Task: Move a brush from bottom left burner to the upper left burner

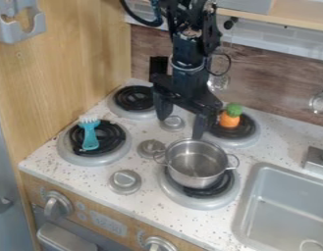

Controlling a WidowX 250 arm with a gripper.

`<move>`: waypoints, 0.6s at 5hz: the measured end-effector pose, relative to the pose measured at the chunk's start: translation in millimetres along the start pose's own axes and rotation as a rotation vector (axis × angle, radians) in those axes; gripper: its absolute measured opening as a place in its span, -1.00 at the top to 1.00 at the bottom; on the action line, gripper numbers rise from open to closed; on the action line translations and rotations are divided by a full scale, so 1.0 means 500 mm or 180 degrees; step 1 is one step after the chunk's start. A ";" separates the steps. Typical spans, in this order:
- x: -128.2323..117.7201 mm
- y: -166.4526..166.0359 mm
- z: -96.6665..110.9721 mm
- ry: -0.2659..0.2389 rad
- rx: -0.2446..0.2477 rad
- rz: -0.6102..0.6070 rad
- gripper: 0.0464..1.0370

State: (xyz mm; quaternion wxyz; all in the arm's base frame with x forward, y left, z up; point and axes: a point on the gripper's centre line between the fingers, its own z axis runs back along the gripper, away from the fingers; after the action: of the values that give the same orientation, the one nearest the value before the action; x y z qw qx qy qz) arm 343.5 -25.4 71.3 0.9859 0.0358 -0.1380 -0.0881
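Observation:
My gripper hangs over the middle of the stove, open, its two fingers apart with nothing between them. To its left, the teal brush lies on the bottom left burner, its white bristles toward the back and its handle toward the front. Behind that, the upper left burner has nothing on it. The gripper is to the right of both left burners and touches neither the brush nor the burners.
A metal pot stands on the bottom right burner, just in front of the gripper. An orange toy carrot with a green top sits on the upper right burner. Stove knobs rise between the burners; a sink is at the right.

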 end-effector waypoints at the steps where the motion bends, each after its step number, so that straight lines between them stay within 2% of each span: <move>1: -0.015 -0.004 -0.021 0.0140 -0.0010 0.0006 -0.92; 2: 0.002 0.041 -0.024 0.0207 0.0039 0.0345 -0.92; 3: 0.021 0.114 -0.027 0.0232 0.0096 0.0795 -0.92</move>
State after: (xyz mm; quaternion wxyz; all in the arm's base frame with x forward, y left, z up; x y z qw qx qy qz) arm 366.5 29.1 66.6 0.9928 0.0363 -0.1069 0.0389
